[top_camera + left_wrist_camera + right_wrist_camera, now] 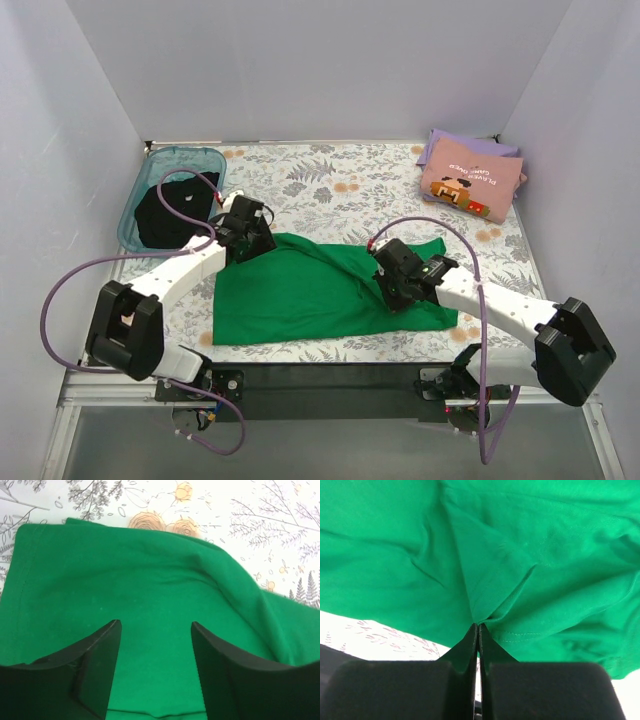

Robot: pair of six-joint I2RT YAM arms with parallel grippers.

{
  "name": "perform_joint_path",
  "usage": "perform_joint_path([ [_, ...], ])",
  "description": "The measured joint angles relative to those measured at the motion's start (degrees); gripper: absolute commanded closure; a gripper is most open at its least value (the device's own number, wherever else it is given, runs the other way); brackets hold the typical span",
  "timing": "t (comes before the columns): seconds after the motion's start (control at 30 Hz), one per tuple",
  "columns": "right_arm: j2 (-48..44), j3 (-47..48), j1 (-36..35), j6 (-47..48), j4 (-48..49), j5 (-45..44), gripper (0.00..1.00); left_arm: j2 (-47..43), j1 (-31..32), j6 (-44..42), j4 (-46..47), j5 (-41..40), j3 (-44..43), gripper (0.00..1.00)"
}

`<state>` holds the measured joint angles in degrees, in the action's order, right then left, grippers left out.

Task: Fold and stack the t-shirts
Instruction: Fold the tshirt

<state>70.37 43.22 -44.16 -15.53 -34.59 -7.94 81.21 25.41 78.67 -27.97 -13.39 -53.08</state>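
pinches a fold of the green t-shirt [310, 290] in the clenched right pincer [478, 626]. keeps the left pincer [156, 626] released, jaws apart just above the same cloth. just beyond and left of it: teal bin [128, 215] with a black t-shirt [165, 215] inside. far beyond the right pincer: pink t-shirt [468, 185] on lavender t-shirt [440, 145].

The plain green t-shirt [310, 290] lies spread near the middle of the table, creased, its right edge bunched. A black t-shirt [170, 210] sits crumpled in the teal bin [128, 215]. At far right, the folded pink graphic t-shirt [468, 183] rests on a folded lavender t-shirt [440, 145]
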Motion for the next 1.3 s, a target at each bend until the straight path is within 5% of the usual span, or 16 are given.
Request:
perform_joint_path([
  [0.13,2.4,-2.84,-2.01,-3.32,-0.15,-1.95,0.99,3.26,0.0,1.9,-2.95,-2.1,-2.27,0.39],
  [0.37,1.86,-2.82,-2.1,-5.16,-0.42,-4.17,0.99,22.53,-0.11,5.62,-11.76,-8.11,-22.25,0.4],
  [0.73,1.38,-2.4,-2.1,-5.09,0.04,-4.59,0.99,42.49,0.59,1.86,-14.8,-6.67,-43.1,0.46],
  [1.07,3.41,-2.4,-2.1,-4.22,1.44,-4.31,0.99,47.1,3.87,1.05,-16.76,-11.04,-47.67,0.5],
  [1.3,3.78,-2.4,-2.1,-3.78,1.73,-4.33,0.99,40.22,6.01,3.19,-14.62,-10.6,-36.98,0.46],
])
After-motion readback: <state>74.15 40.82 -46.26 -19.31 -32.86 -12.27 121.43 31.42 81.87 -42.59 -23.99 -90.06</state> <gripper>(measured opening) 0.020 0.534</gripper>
